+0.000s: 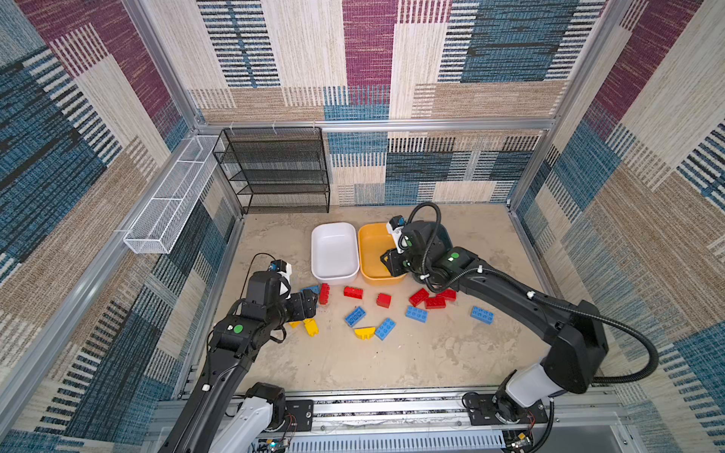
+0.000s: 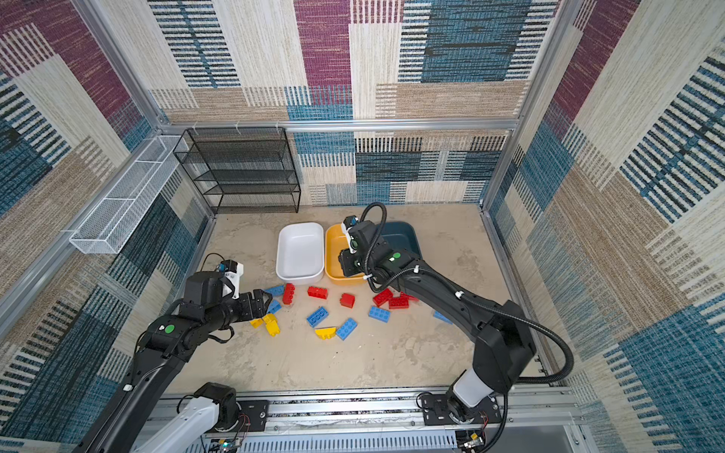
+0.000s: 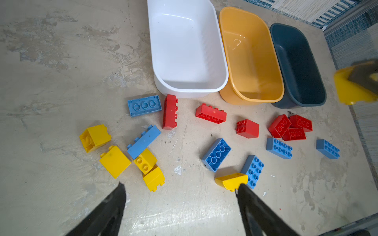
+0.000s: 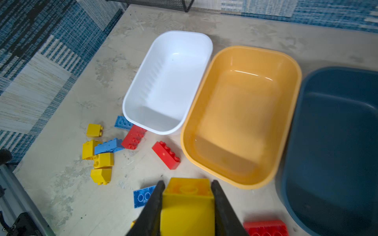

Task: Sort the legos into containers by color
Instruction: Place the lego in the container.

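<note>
Scuffed beige tabletop (image 1: 431,353) below; gripped a yellow brick (image 4: 187,206) narrowly in the right pincer (image 4: 187,181). Hung with the yellow tub (image 4: 245,114) lying lengthwise just ahead, and with the left pincer (image 3: 181,185) wide, farther off.

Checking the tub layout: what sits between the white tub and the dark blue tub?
Only the yellow tub stands between the white tub and the dark blue tub; the left wrist view shows the row.

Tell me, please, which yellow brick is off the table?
The yellow brick clamped in the right gripper; all other yellow bricks lie on the table.
</note>
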